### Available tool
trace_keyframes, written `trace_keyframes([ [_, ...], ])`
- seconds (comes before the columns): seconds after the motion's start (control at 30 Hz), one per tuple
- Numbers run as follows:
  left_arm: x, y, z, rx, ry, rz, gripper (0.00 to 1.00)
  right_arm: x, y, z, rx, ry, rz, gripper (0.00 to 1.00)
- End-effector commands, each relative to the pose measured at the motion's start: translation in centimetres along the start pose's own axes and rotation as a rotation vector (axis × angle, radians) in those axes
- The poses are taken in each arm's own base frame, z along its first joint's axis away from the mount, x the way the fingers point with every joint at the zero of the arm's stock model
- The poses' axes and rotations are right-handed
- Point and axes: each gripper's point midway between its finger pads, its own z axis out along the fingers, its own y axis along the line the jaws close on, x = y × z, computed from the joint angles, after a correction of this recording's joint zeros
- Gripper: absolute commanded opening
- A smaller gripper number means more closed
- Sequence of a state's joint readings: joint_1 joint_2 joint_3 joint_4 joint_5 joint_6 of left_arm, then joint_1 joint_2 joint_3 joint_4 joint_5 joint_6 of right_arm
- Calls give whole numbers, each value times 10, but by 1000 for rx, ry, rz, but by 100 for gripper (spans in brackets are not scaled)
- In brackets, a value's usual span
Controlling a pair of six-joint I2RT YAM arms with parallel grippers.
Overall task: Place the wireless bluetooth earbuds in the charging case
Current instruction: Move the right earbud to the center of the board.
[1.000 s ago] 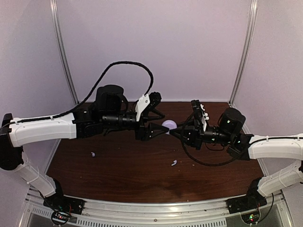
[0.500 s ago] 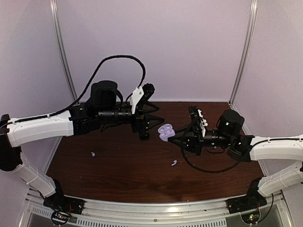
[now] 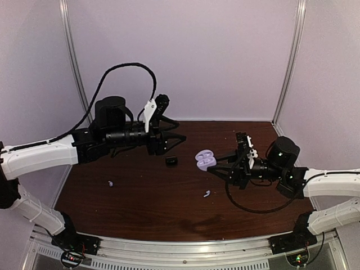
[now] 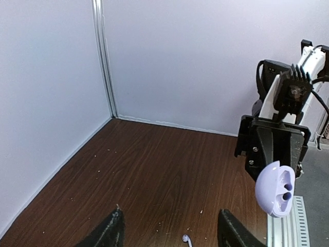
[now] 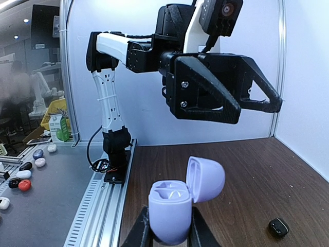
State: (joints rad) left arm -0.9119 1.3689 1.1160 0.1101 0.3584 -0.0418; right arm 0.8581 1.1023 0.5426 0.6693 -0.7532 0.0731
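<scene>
Drawn apart since a second ago, the right gripper (image 3: 216, 167) clamps the charging case (image 3: 205, 159), lid now open, right of centre; the left gripper (image 3: 181, 129), further left, gapes empty. One earbud (image 3: 111, 183) lies near-left, the other earbud (image 3: 206, 193) nearer than the case.

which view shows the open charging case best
The right wrist view: the charging case sits close and large in the right pincer, hinged open, inside showing. The left wrist view catches it near the right edge, side-on. The top view shows it small but clearly open.
</scene>
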Motion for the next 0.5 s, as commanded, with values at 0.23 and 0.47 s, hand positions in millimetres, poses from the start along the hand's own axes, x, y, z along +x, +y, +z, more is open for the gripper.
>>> trace_keyframes([
  [0.23,101,64,16,-148,259,-259,59,-19,4,-24,84,-67,-57,0],
  [0.47,163,44,61,-20,440,-299,55,-27,10,-31,75,-72,-75,0],
])
